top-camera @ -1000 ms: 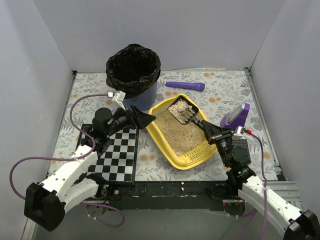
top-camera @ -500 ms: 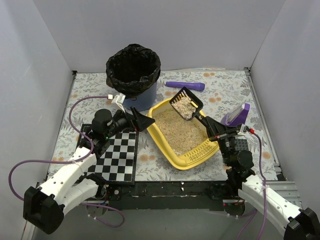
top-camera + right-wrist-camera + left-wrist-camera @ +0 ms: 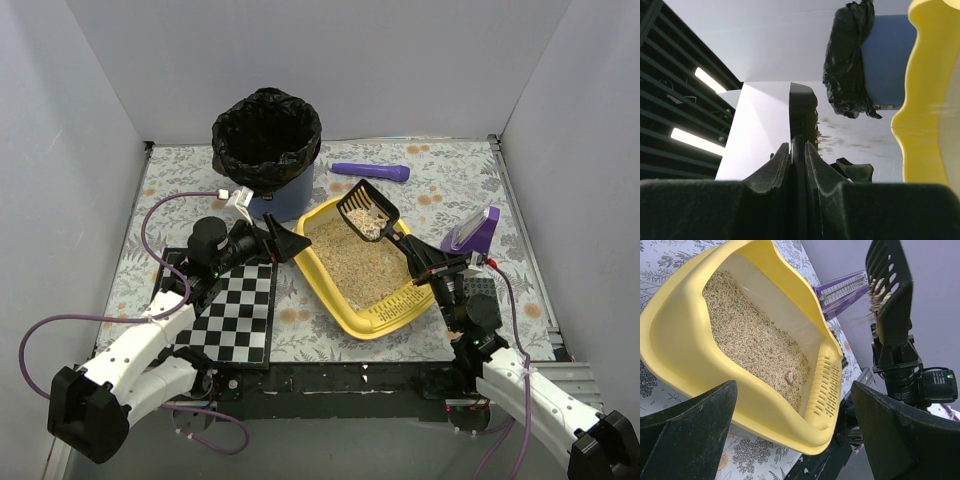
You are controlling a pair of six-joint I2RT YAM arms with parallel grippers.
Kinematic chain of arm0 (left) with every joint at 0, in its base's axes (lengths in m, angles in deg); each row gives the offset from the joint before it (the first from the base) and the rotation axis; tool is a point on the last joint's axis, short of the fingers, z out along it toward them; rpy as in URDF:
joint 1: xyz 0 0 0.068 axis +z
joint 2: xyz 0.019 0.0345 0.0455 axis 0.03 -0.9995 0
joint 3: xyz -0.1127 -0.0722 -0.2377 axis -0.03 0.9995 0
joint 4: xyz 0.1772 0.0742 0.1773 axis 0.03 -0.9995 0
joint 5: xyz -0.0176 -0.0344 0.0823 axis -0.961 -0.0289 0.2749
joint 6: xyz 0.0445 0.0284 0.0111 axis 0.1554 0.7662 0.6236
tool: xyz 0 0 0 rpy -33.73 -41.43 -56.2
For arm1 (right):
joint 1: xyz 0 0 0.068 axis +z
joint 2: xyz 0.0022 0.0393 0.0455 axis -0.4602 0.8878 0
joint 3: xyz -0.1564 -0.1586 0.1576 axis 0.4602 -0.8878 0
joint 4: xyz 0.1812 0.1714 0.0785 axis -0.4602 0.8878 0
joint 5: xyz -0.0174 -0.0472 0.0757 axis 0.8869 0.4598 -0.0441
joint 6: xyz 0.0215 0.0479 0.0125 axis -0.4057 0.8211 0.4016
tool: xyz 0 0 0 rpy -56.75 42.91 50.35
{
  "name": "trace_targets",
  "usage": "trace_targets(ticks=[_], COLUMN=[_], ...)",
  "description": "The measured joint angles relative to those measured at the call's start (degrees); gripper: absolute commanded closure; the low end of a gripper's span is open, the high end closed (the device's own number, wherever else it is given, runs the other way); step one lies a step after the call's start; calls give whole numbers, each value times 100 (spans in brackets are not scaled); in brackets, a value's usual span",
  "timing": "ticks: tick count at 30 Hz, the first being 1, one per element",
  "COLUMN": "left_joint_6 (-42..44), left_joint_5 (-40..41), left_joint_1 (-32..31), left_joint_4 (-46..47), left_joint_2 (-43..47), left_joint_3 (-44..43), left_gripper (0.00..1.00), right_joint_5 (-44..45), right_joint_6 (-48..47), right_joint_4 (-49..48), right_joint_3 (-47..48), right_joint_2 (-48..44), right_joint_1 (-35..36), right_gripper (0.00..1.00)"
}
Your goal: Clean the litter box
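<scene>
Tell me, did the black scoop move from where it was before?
Yes. The black scoop, held shut in the right gripper, has risen a little and turned slightly, still above the far end of the yellow litter box.

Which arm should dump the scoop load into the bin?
Right. The right gripper grips the scoop, which is loaded and held above the litter box at its far end, near the bin. The left gripper is open and empty beside the box.
</scene>
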Motion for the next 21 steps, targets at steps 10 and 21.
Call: trace_targets(ticks=[10,21], left_joint_6=[-20,-28], left_joint_5=[107,144], left_joint_1=[0,0], left_joint_4=[-87,-208], left_joint_2=[-37,-90], left_joint_3=[2,2], left_gripper=[2,2], right_joint_5=[-393,-625], right_joint_6=[1174,1425], right_joint_4=[935,2649], right_joint_3=[0,0], right_joint_2=[282,-146], right_joint_1=[0,0], right_gripper=[99,99])
